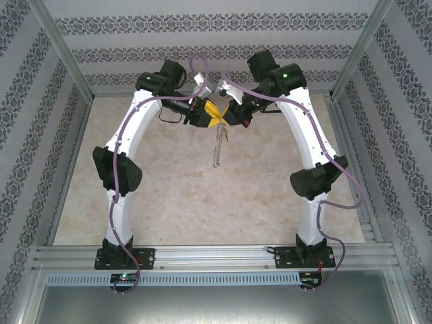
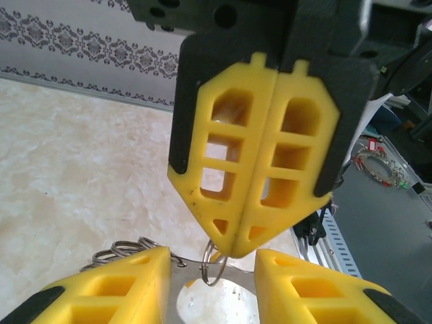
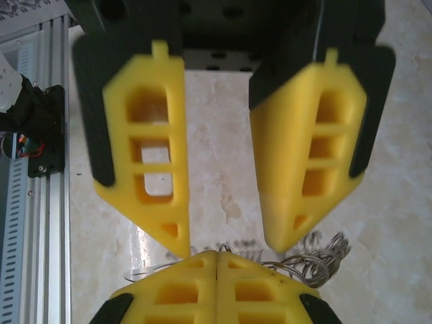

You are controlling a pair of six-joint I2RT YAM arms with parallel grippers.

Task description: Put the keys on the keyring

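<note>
Aloft between the arms: thin silvery metal keyring (image 3: pixel 314 256) fringed with small loops, dangling limp; pinched on its wire by the shut yellow-fingered right gripper (image 2: pixel 231 253); yellow-fingered left gripper (image 3: pixel 229 248) parted, clamping nothing visible; probably light, slippery, prone to swinging; best gripped on bare rim.

Enclosure and bench fittings, seen from above.

Surface (image 1: pixel 169 202): pale beige, marbled, glossy enough to catch light. Walls (image 1: pixel 202 54) on three sides papered white with horizontal bands of dark damask motif. Bare aluminium posts (image 1: pixel 64 54) slant up at the left and right corners. Slotted aluminium rail (image 1: pixel 216 256) runs along the near edge. Just below it lies a pale perforated strip (image 1: pixel 216 278), then a dull grey metal sheet (image 1: pixel 216 307). Left wrist view: wall meets surface at a dark seam.
</note>
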